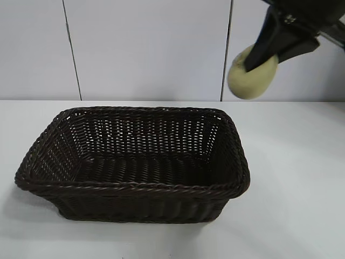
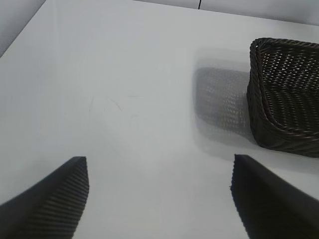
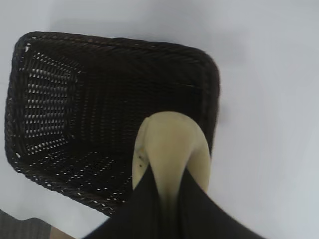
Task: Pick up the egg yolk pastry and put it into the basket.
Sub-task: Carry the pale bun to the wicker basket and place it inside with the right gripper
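Note:
The pale yellow egg yolk pastry [image 1: 251,76] hangs high in the air above and just beyond the basket's right end, squeezed between the black fingers of my right gripper [image 1: 262,60], which is shut on it. In the right wrist view the pastry [image 3: 172,144] sits over the basket's near corner, with my right gripper [image 3: 169,191] pinching its middle. The dark brown wicker basket [image 1: 32,162] stands on the white table with nothing in it. My left gripper [image 2: 159,172] stands open over bare table, beside the basket [image 2: 259,99] and apart from it.
The white table [image 1: 302,178] spreads to the right and in front of the basket. A pale panelled wall [image 1: 145,48] rises behind the table. The left arm is outside the exterior view.

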Robot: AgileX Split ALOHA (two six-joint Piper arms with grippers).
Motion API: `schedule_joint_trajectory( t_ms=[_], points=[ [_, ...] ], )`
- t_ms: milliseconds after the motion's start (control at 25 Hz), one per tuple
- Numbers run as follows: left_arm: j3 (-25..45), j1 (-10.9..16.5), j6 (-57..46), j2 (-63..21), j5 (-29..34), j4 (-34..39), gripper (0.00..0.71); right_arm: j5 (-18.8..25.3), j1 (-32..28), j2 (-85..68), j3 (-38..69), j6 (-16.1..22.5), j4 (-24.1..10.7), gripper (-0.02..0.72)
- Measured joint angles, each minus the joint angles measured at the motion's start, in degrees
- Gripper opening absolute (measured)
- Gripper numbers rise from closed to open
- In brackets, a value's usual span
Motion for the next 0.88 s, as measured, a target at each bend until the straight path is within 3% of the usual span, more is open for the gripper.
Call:
schedule_joint_trajectory(
  t_ms=[280, 680, 880],
  points=[
    [0.0, 0.0, 0.0, 0.0, 0.0, -0.3, 0.571, -6.8, 7.6, 6.1, 0.0, 0.0, 0.8, 0.024],
    [0.0, 0.0, 0.0, 0.0, 0.0, 0.0, 0.571, -12.9, 8.0, 10.7, 0.0, 0.0, 1.4, 0.024],
    [0.0, 0.0, 0.0, 0.0, 0.0, -0.3, 0.571, -13.6, 8.0, 12.9, 0.0, 0.0, 1.4, 0.024]
  ],
)
